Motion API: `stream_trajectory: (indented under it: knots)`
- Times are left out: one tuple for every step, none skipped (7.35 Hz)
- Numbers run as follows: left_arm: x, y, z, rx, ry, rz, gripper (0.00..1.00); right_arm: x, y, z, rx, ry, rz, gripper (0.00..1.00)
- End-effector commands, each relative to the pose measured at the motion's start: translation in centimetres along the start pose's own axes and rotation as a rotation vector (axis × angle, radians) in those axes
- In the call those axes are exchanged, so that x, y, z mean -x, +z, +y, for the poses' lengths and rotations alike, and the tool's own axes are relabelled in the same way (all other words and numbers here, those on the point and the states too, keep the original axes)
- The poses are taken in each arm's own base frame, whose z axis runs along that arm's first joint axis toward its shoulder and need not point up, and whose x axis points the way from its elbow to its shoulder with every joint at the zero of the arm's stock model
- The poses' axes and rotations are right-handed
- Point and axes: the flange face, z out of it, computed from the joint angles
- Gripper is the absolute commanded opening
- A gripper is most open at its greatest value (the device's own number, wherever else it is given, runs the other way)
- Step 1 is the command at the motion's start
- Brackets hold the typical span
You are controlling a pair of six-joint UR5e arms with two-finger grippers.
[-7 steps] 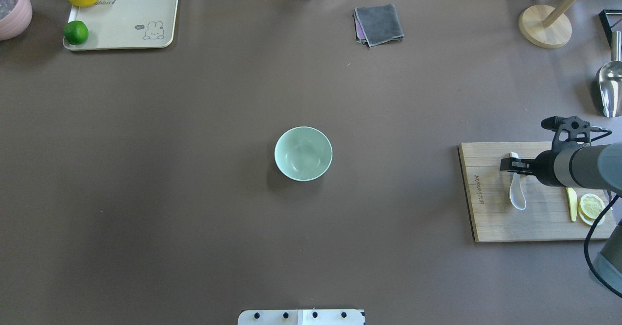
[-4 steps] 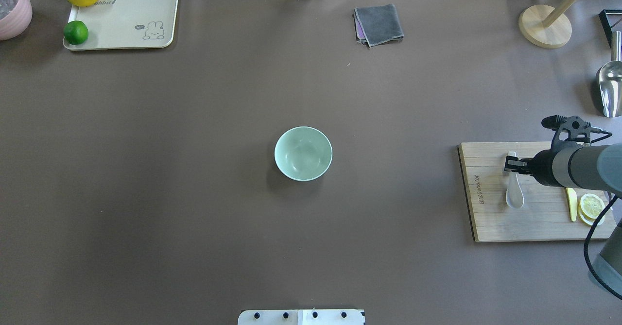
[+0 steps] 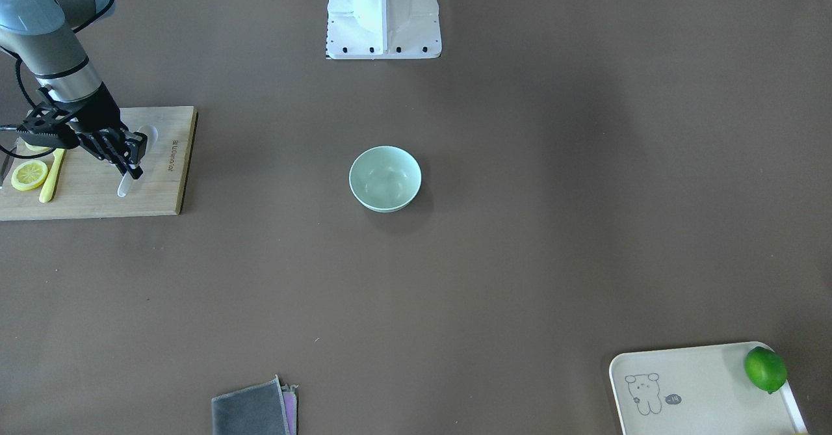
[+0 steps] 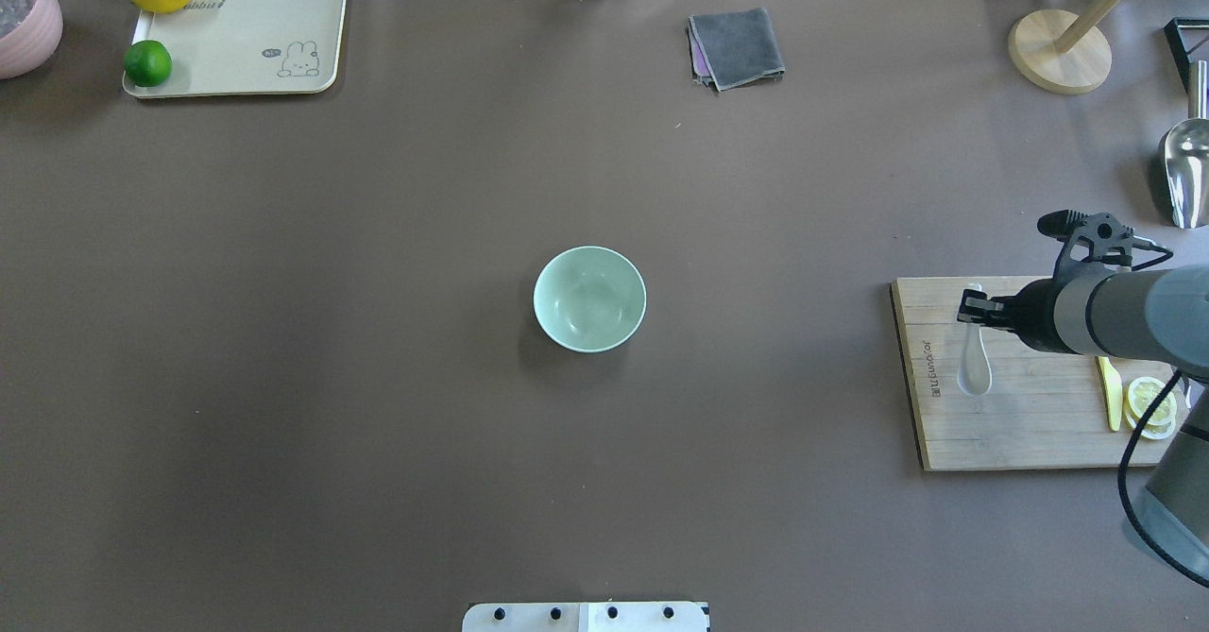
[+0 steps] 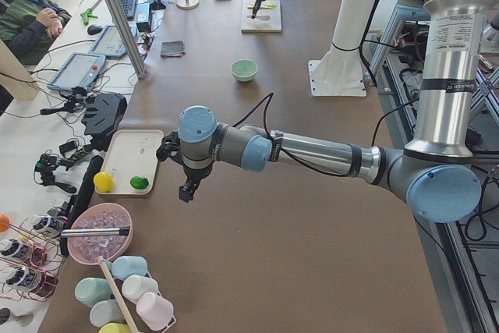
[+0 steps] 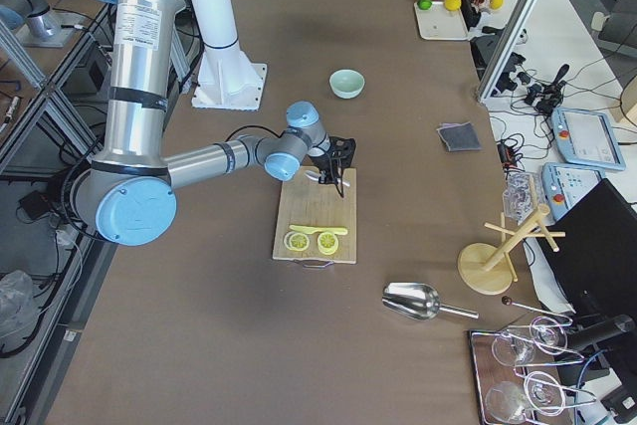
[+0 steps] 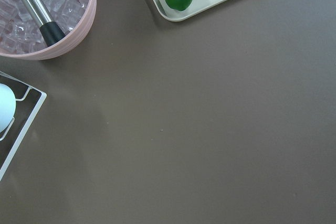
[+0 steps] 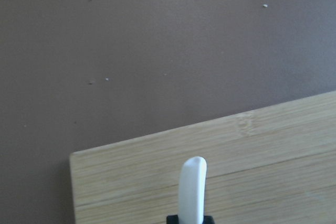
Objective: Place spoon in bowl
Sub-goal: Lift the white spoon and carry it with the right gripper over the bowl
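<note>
White spoon (image 4: 974,367): pinched by its handle in the right hand (image 4: 976,312), over the wooden board (image 4: 1030,424) at the bench's right edge. The handle tip pokes out past the fingers toward the far edge and the scoop lies toward the robot's edge. It appears just clear of the board, though contact cannot be ruled out.

Mint-green bowl (image 4: 589,298): middle of the bench, upright, empty, well apart from the board.

Step in hand, as judged: carry to the bowl.
- Gain height first, so the scoop clears the board's edge and, later, the bowl's rim.
- Travel level toward the bench's middle.
- Hold the pinch firm. The grip sits near the handle's end, so the heavier scoop may swing or slip.
- Stop with the scoop over the bowl's centre, lower, then let go.

Right arm: enters from the right edge, forearm near level, hand slanting down and toward the bench's middle.

Left arm: stretched toward the far left corner, near the tray (image 4: 236,84). Left hand (image 5: 187,189): cannot tell whether spread or pressed together.
</note>
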Motion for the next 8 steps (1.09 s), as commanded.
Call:
stream_trajectory:
  knots:
    - [0.1,0.1,0.1,0.001,-0.003,0.000,0.98,12.3,0.2,0.3,-0.007,0.091,0.011,0.00]
    - [0.1,0.1,0.1,0.002,-0.004,0.000,0.98,18.8,0.2,2.5,-0.011,0.131,0.035,0.00]
    - [0.2,0.2,0.1,0.005,-0.006,0.001,0.98,24.9,-0.9,4.5,-0.011,0.168,0.037,0.00]
    - [0.1,0.2,0.1,0.003,-0.005,0.002,0.98,30.8,-1.6,6.7,-0.012,0.221,0.031,0.00]
    - [0.2,0.2,0.1,0.004,-0.005,0.001,0.98,36.3,-1.7,8.3,-0.029,0.262,0.038,0.00]
    - [0.2,0.3,0.2,0.007,-0.007,0.001,0.98,39.9,-1.4,9.1,-0.041,0.300,0.034,0.00]
    - [0.2,0.3,0.2,0.008,-0.009,0.002,0.98,41.7,-1.0,9.2,-0.052,0.306,0.036,0.00]
    - [0.3,0.5,0.9,0.013,-0.015,0.004,0.98,41.9,-0.7,8.9,-0.065,0.306,0.040,0.00]
